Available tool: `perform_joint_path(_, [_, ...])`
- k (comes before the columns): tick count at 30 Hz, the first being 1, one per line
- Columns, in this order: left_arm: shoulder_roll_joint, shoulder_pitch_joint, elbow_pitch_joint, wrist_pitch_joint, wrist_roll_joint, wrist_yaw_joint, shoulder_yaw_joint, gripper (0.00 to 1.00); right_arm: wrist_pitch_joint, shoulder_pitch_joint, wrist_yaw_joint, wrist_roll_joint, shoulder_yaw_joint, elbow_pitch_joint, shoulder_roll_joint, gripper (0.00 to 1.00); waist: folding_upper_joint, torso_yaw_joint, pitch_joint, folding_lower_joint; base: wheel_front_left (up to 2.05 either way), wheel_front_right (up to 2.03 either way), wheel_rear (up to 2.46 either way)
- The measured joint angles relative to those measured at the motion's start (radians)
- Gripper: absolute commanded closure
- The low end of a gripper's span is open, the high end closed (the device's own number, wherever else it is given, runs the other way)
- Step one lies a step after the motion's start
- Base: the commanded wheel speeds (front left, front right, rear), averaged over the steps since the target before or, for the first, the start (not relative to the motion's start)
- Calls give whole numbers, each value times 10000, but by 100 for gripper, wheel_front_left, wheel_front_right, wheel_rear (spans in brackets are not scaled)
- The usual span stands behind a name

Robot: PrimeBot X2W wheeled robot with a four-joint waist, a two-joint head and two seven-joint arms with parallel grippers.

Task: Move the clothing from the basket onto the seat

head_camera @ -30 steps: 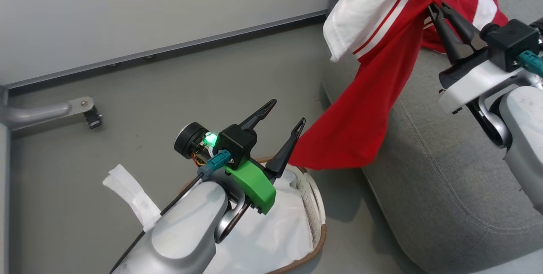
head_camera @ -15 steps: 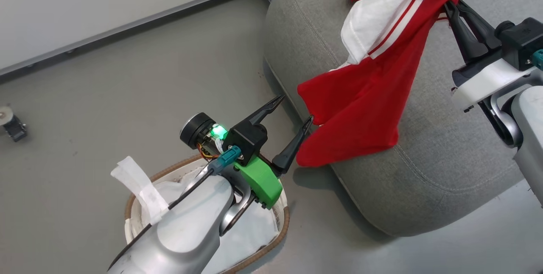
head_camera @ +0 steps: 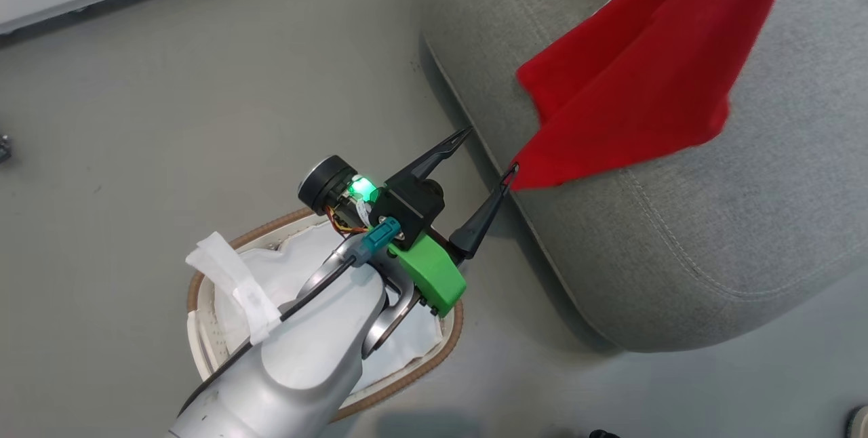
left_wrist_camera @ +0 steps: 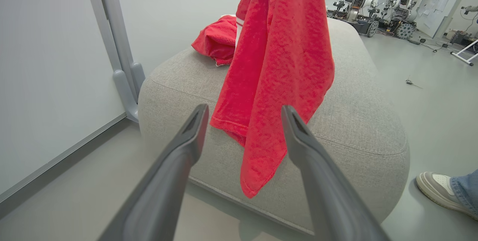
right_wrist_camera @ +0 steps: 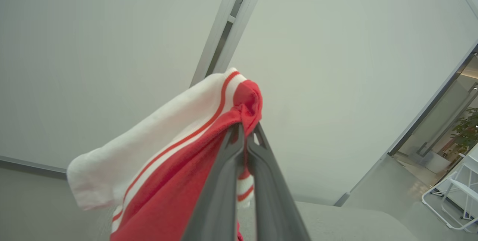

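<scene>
Clothing looks soft, light and limp, hanging over the seat; right tool pinches a bunched striped edge, likely secure. Left tool spread, empty.

Red clothing (white panel, red stripes), grey seat, white basket.

The left forearm is a silver-grey shell; a black cable along it ends in a teal plug. A bright green bracket and a black block carry the left gripper, with 2 long dark tapered fingers. The right gripper has matching fingers.
</scene>
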Motion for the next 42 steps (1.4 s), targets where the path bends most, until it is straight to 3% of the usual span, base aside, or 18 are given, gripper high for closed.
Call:
perform_joint_path(8, [-15, -373, -270, -2, 359, 0, 92, 0, 364, -3047, 0, -564, -844, 640, -1774, 100, 0, 725, 594, 0, 0, 0, 0])
perform_joint_path(14, [21, -648, -516, -2, 569, 0, 205, 0, 842, -4110, 0, -1281, -1436, 1415, -2656, 100, 0, 1202, 1258, 0, 0, 0, 0])
perform_joint_path(19, [59, -950, -575, -4, 761, 0, 186, 0, 731, -4068, 0, -1453, -2234, 2661, -2405, 100, 0, 1573, 1954, 1, 0, 0, 0])
perform_joint_path(25, [88, -1206, -646, -4, 882, 0, 109, 0, 293, -3286, 0, -1801, -2784, 4044, -1569, 100, -1, 1980, 2718, 2, 0, 0, 0])
perform_joint_path(35, [349, -1251, -617, -2, 951, 4, 61, 0, 29, -2178, 0, -3020, -3022, 5125, -337, 100, 0, 2210, 3484, 2, 0, 0, 0])
perform_joint_path(36, [355, -1251, -614, -2, 951, 4, 52, 0, 23, -2120, 0, -3022, -3095, 5085, -288, 85, 0, 2175, 3485, 1, 0, 0, 0])
perform_joint_path(37, [359, -1253, -610, -2, 951, 6, 44, 0, 17, -2043, 0, -3053, -3183, 4970, -249, 30, -1, 2129, 3481, 1, 0, 0, 0])
perform_joint_path(38, [366, -1255, -594, -2, 951, 6, 36, 0, 15, -1959, 0, -3135, -3262, 4846, -228, 0, 0, 2082, 3474, 1, 0, 0, 0])
perform_joint_path(42, [416, -1255, -504, -2, 920, 19, 21, 0, 15, -1458, 0, -3312, -3335, 4504, 117, 0, 0, 1945, 3368, 1, 0, 0, 0])
